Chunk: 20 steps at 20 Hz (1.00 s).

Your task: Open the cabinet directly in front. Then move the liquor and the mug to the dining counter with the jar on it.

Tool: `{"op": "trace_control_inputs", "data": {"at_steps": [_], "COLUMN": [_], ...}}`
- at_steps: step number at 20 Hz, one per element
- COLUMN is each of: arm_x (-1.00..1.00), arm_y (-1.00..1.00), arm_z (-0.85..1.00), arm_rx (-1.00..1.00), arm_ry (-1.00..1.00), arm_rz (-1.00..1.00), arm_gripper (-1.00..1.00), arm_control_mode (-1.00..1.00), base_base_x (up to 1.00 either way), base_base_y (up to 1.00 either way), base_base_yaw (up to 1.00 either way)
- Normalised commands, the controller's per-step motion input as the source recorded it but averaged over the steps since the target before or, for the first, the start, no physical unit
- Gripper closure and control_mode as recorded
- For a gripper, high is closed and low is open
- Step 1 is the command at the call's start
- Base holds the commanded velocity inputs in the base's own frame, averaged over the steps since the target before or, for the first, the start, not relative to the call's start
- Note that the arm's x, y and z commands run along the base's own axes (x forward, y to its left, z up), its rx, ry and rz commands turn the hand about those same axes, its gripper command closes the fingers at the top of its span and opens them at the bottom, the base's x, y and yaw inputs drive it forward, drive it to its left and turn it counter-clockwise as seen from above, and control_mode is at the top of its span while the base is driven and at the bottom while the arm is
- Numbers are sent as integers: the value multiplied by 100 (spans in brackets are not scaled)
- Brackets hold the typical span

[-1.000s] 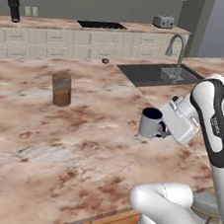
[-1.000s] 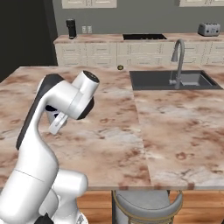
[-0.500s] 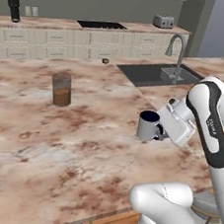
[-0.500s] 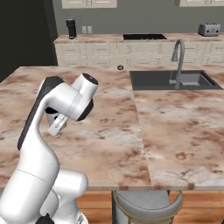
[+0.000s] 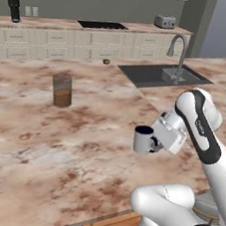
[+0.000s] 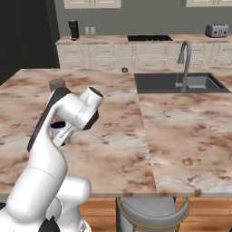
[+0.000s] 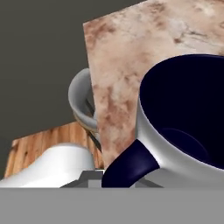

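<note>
A: Containers first. The mug (image 5: 144, 139), grey outside and dark navy inside, is upright and held above the dining counter (image 5: 80, 151); in the hand view the mug (image 7: 183, 127) shows a dark interior and I cannot tell whether anything is in it.

B: Gripper?

A: The gripper (image 5: 155, 143) has its jaws pinched on the mug's navy handle, which sits at the bottom of the hand view. From the right base view the mug (image 6: 58, 130) is mostly hidden behind the arm.

B: Other vessel?

A: The jar (image 5: 62, 90), clear glass with brown contents in its lower half, stands upright on the same counter, well apart from the mug, toward the far left. In the right base view only the jar (image 6: 57, 84) top shows above the arm.

B: Surface and room?

A: Brown-and-white marble with reddish veining. A sink (image 5: 154, 75) with a curved faucet (image 5: 178, 55) is set into it. Behind, a counter over cream drawers (image 5: 53, 45) carries a cooktop (image 5: 101, 25), a toaster (image 5: 165, 22) and a dark appliance (image 5: 14, 8). A stool seat (image 6: 152, 210) sits below the near edge, over wood flooring.
</note>
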Motion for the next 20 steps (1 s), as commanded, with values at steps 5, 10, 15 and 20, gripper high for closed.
{"op": "trace_control_inputs", "data": {"at_steps": [5,10,15,20], "arm_x": [24,54,86,100], "arm_y": [6,30,36,27], "arm_z": [-39,-34,-40,-39], "arm_rx": [0,0,1,0], "arm_ry": [10,4,0,-3], "arm_rz": [0,0,-3,-8], "arm_gripper": [100,100,100,100], "arm_control_mode": [-100,-100,-100,-100], "base_base_x": [0,0,0,0], "base_base_y": [0,0,0,0], "base_base_yaw": [0,0,0,0]}}
